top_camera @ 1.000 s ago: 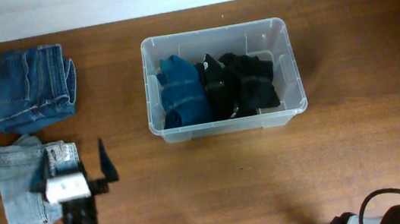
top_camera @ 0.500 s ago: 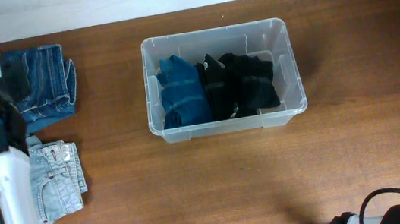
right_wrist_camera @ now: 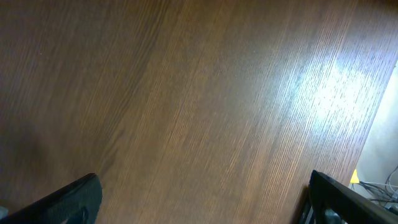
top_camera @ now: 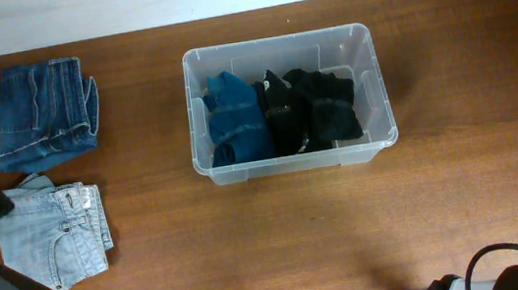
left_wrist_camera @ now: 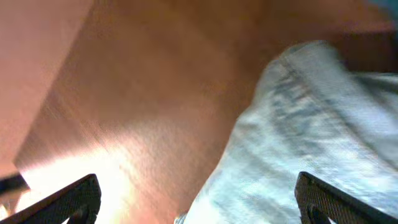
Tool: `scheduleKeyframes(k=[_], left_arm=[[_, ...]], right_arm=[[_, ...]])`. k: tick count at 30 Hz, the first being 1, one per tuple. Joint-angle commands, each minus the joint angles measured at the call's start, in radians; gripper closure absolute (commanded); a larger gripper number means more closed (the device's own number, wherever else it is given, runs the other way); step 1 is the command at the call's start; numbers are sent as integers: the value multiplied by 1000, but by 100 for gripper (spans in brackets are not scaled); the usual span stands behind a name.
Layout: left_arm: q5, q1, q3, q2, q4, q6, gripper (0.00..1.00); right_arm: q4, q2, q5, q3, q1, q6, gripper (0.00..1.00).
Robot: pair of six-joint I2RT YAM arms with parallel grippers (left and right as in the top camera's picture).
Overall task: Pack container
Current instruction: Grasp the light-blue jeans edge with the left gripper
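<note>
The clear container (top_camera: 369, 64), half full of clothes (top_camera: 236, 118), sits near the back edge of the desk (top_camera: 300, 239), and the left claw (left_wrist_camera: 198, 202), wide open, hangs over the light jeans (top_camera: 53, 244) by the left edge, so next it should drop and pinch them; the right claw (right_wrist_camera: 199, 199) is open too.

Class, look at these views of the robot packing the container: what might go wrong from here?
The container is already mostly filled by the blue garment and black garments, so bulky jeans may sit proud of the rim.
The light jeans lie beside the dark jeans; a grab could drag both.
The open left gripper is over the light jeans' edge and may pinch one layer, unfolding them.
</note>
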Motion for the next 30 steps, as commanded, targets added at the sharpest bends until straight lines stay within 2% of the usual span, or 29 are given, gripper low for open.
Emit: scheduleKeyframes(k=[1, 3, 14, 30], left_arm=[[85, 60, 0, 22, -46, -60, 1], [115, 96, -16, 24, -68, -60, 1], [77, 221, -130, 24, -38, -59, 1], [165, 229, -191, 79, 10, -53, 1]], right_arm=[[-1, 0, 5, -5, -3, 12, 2], [-1, 0, 5, -5, -3, 12, 2], [-1, 0, 5, -5, -3, 12, 2], [-1, 0, 5, -5, -3, 12, 2]])
